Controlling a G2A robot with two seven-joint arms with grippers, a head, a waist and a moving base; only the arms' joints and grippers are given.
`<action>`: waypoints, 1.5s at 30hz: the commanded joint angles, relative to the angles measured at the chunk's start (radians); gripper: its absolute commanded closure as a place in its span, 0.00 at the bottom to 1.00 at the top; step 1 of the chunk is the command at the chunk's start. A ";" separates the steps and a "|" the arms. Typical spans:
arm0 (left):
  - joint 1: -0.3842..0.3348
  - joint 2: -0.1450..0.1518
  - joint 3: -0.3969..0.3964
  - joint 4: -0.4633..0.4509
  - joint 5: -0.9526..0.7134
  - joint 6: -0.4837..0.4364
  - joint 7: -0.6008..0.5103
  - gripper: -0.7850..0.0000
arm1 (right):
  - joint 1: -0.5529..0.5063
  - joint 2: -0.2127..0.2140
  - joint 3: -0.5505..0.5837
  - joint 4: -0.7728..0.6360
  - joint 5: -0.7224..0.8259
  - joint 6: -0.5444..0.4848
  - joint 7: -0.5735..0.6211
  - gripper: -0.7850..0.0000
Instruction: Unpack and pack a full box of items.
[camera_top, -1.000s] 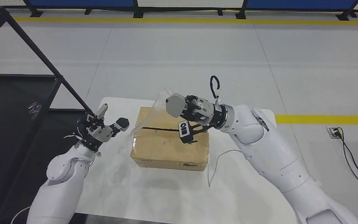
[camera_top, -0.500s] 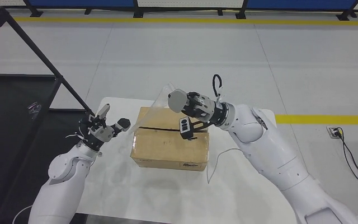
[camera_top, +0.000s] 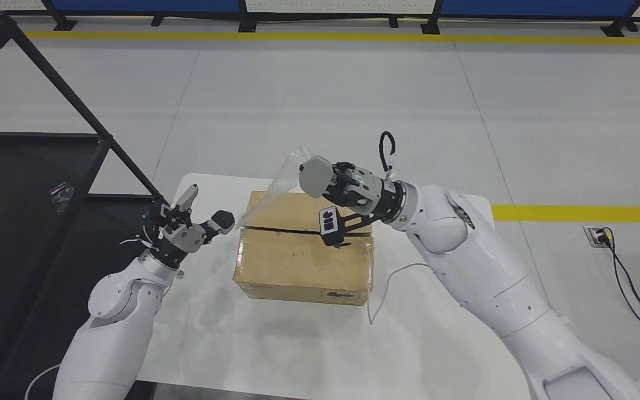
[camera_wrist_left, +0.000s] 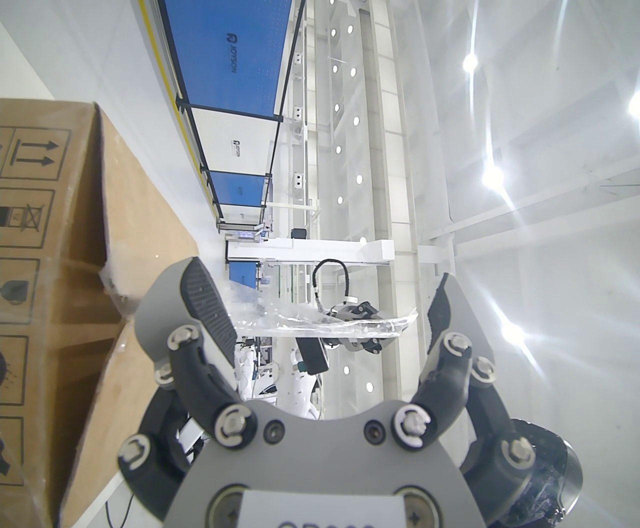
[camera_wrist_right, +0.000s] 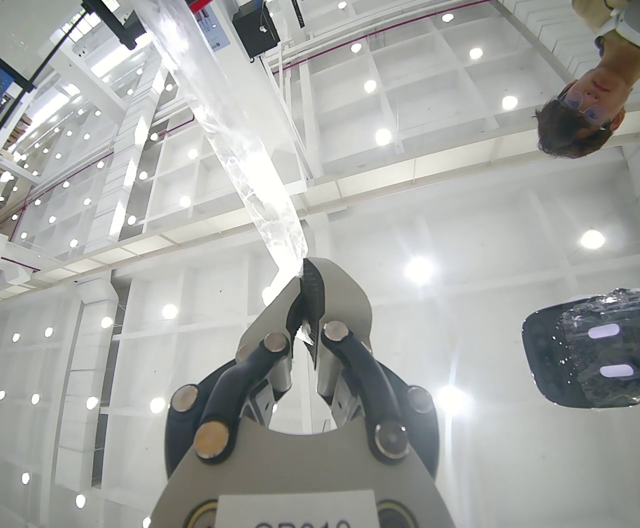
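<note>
Box (camera_top: 305, 258) on table (camera_top: 200, 335) (left hand (camera_top: 205, 210) beside).

One cardboard box (camera_top: 300, 255) is sitting on one white table (camera_top: 200, 325), beside the left claw (camera_wrist_left: 322, 295) and below the right claw (camera_wrist_right: 306, 277), two claws in all; the right one is pinching one clear plastic strip (camera_wrist_right: 250, 165).

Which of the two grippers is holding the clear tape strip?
The right gripper: it is shut on the clear tape strip rising from the cardboard box. The left gripper is open, empty.
</note>
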 joint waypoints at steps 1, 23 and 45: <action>-0.004 -0.001 0.002 0.005 0.001 0.001 0.000 0.00 | 0.003 0.000 -0.003 0.006 0.014 0.000 -0.010 1.00; -0.064 -0.021 0.050 0.077 0.039 0.031 0.008 0.00 | 0.007 0.010 0.018 0.054 0.110 0.000 -0.109 1.00; -0.107 -0.047 0.123 0.141 0.128 0.025 0.040 0.00 | -0.011 -0.004 0.052 0.110 0.113 0.000 -0.159 0.97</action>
